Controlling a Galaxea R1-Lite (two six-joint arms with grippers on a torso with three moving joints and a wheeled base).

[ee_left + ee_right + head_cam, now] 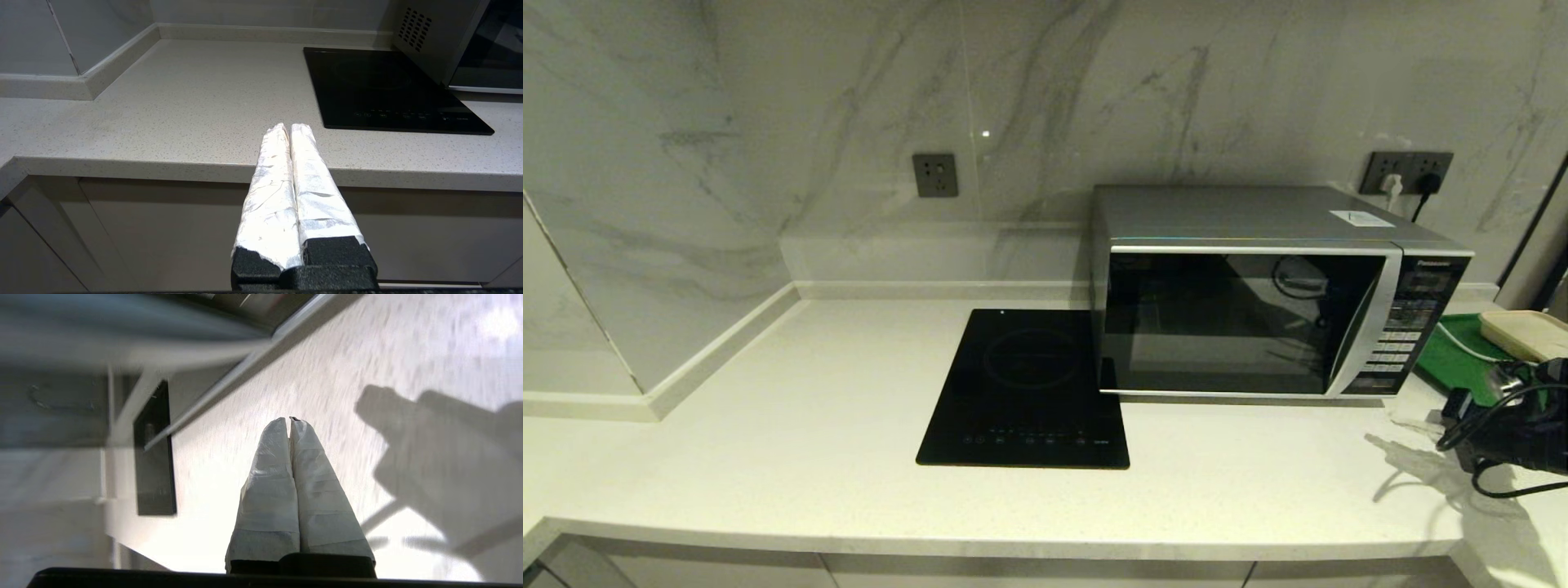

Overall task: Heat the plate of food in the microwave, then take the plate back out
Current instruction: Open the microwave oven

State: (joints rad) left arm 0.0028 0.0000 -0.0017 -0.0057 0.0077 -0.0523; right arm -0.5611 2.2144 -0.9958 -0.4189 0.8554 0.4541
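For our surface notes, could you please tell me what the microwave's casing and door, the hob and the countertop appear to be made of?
Microwave: casing looks like brushed silver metal or painted sheet, with an even satin sheen; door looks like dark glass, showing reflections. Hob: glossy black glass, probably ceramic, with printed touch marks. Countertop: pale speckled stone or composite, matte.

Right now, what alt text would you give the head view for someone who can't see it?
A silver microwave with its dark glass door closed sits on a pale countertop, a flat black induction hob just to its left. At the right edge, the right arm hovers over the counter in front of a green tray. No plate of food shows.
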